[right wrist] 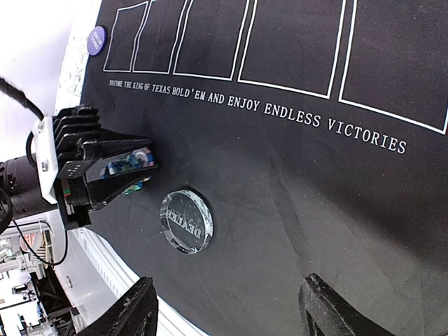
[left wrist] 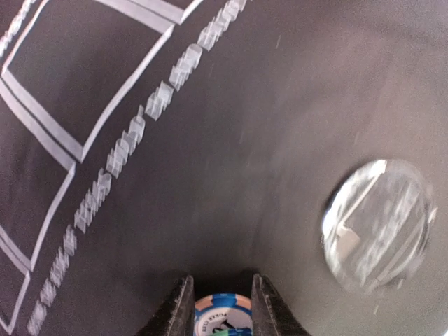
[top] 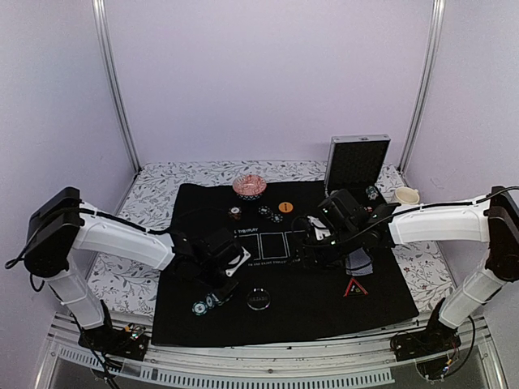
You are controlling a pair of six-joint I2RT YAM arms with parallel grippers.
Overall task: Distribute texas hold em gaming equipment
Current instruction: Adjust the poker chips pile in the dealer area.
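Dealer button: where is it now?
Top view: dealer button lies on the black mat's near part, right of the left fingers gripping a poker chip.

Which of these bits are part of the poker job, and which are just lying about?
Job: poker chip in the left gripper, clear dealer button, orange button, purple button, red-edged triangle.
Lying about: black mat, silver case, white cup.
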